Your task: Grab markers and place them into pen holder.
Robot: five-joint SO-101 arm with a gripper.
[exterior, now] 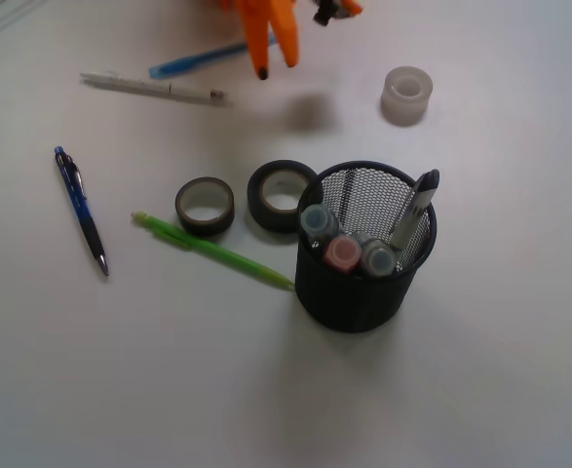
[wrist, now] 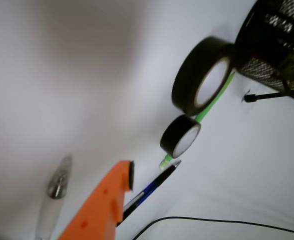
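Observation:
The black mesh pen holder (exterior: 363, 292) stands right of centre on the white table. Three markers stand inside it, caps up: two bluish-grey ones and a red/pink one (exterior: 343, 253). A silver pen (exterior: 417, 203) leans in the same cup. My orange gripper (exterior: 276, 66) hangs at the top edge, far behind the holder, open, with nothing between its fingers. In the wrist view only one orange finger (wrist: 111, 197) shows at the bottom left, and the pen holder (wrist: 282, 60) sits at the top right.
Two dark tape rolls (exterior: 205, 206) (exterior: 282, 195) lie left of the holder, with a green pencil (exterior: 212, 251) in front of them. A blue pen (exterior: 81, 210) lies at the left. A white pen (exterior: 154, 88) and another blue pen (exterior: 198, 60) lie beside the gripper. A white tape roll (exterior: 406, 95) sits at the back right.

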